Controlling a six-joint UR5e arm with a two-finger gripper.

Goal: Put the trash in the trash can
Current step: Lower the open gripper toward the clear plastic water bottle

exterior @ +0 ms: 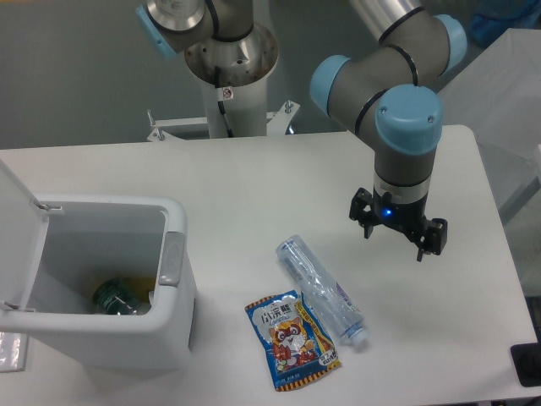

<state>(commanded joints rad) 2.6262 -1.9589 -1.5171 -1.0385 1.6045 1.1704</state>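
Note:
A clear plastic water bottle [319, 286] lies on its side on the white table, its white cap pointing to the front right. Touching its left side lies a blue-and-orange snack packet [290, 337] with a cartoon animal, flat and face up. The white trash can [110, 338] stands at the front left with its lid swung open. My gripper [399, 228] hangs above the table to the right of the bottle, pointing down and open, with nothing between its fingers.
Inside the trash can lie a green can-like item [114, 296] and something yellow. A grey tab [172, 258] sits on the can's right rim. The robot base [228, 59] stands behind the table. A dark object [528, 364] is at the front right edge.

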